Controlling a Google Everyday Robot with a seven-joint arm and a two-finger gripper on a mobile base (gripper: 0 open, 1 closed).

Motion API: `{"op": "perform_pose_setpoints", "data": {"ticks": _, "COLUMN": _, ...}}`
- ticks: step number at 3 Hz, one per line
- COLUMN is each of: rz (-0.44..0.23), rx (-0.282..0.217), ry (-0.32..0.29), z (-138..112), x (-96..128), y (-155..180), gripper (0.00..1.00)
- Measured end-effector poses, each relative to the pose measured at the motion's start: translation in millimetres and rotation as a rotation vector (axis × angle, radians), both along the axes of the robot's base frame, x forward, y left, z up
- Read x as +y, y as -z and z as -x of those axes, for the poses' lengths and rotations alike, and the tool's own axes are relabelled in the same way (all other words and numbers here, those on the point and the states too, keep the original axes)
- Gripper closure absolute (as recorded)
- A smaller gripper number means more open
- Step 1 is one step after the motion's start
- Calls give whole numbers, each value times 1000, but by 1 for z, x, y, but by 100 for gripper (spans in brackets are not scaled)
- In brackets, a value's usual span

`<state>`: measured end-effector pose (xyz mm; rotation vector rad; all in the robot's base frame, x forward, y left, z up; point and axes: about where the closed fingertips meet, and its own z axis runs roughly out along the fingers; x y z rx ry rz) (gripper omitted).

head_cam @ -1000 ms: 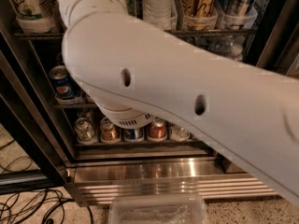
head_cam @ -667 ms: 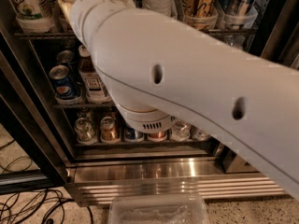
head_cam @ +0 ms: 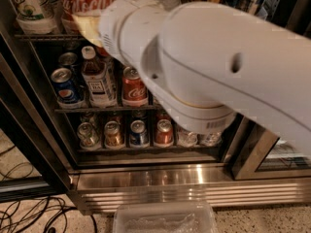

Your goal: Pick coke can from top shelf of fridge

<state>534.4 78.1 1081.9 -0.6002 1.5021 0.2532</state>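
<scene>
Gripper (head_cam: 91, 25) sits in the upper left of the frame, at the end of the big white arm (head_cam: 218, 67), closed on the lower part of the coke can (head_cam: 83, 0); it is squeezing the can, though the arm hides most of it; the coke can is held off the top shelf (head_cam: 36, 35) of the fridge (head_cam: 194, 178), at the top left, just beside a white 7UP can. Things could go wrong from here; if the gripper only has the bottom edge of the can, the can could tip or slip out when pulled; then it could fall to the middle rack (head_cam: 97, 109), where a Pepsi can (head_cam: 65, 85), a white-capped bottle (head_cam: 97, 79) and a smaller red can (head_cam: 134, 86) stand; a crooked pull could bump the white 7UP can too, since it is so close. Compared with a moment ago, the arm has slid toward the right of the frame; the smaller red can was hidden then and now shows; more of the coke can's red side and white letters show at the top; the Pepsi can and the white-capped bottle sit where they were.
</scene>
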Motion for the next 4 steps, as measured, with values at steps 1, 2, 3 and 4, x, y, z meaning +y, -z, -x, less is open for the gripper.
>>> {"op": "perform_pose_setpoints", "data": {"ticks": 1, "rz": 72, "rx": 9, "ry": -93, "z": -2, "x": -21, "y": 22, "gripper": 100}}
{"op": "perform_pose_setpoints", "data": {"ticks": 2, "rz": 126, "rx": 11, "ry": -199, "z": -7, "x": -36, "y": 25, "gripper": 100}}
{"op": "perform_pose_setpoints", "data": {"ticks": 3, "rz": 166, "rx": 18, "ry": -299, "z": -11, "x": -45, "y": 7, "gripper": 100}}
{"op": "perform_pose_setpoints", "data": {"ticks": 4, "rz": 221, "rx": 7, "ry": -395, "z": -5, "x": -41, "y": -13, "gripper": 100}}
